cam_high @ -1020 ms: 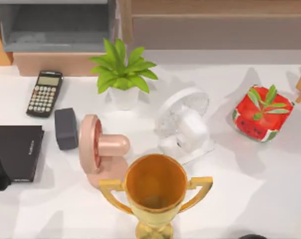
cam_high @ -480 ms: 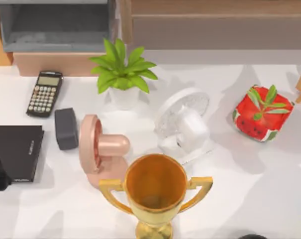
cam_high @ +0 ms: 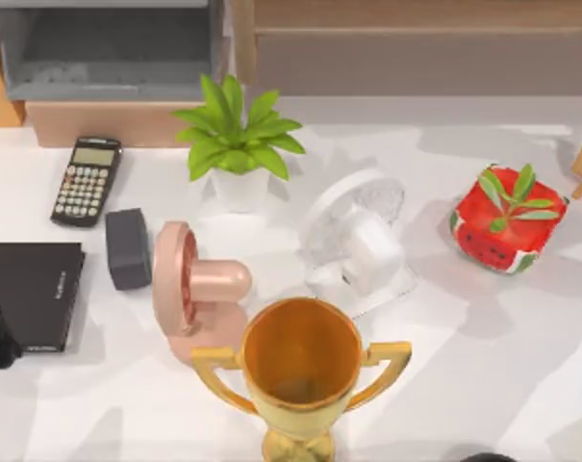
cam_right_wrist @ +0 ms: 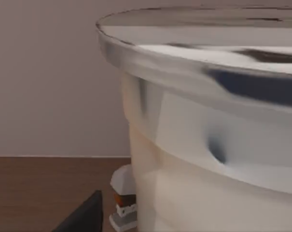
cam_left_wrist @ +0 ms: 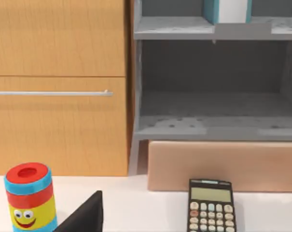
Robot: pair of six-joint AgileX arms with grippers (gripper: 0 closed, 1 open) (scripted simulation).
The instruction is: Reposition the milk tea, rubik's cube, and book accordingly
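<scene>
The milk tea [cam_right_wrist: 208, 135], a pale cup with a flat lid, stands very close in front of the right wrist camera, right beside my right gripper [cam_right_wrist: 85, 217]. The book [cam_left_wrist: 231, 8], teal with whitish page edges, stands upright in the grey shelf's upper compartment in the left wrist view. My left gripper is low over the table's left side and faces the shelf. Its one visible finger [cam_left_wrist: 85, 217] sits far off centre, and nothing is between the jaws. The rubik's cube is out of view.
On the table are a calculator [cam_high: 86, 180], a grey block [cam_high: 128, 248], a black slab [cam_high: 36, 294], a pink fan [cam_high: 189, 289], a white fan [cam_high: 358, 241], a gold trophy [cam_high: 300, 371], a potted plant [cam_high: 235, 144] and a watermelon pot [cam_high: 507, 219]. A striped smiley cylinder [cam_left_wrist: 30, 195] stands left of the calculator.
The shadows on the right half of the table have shifted and spread. None of the objects on the table has moved.
</scene>
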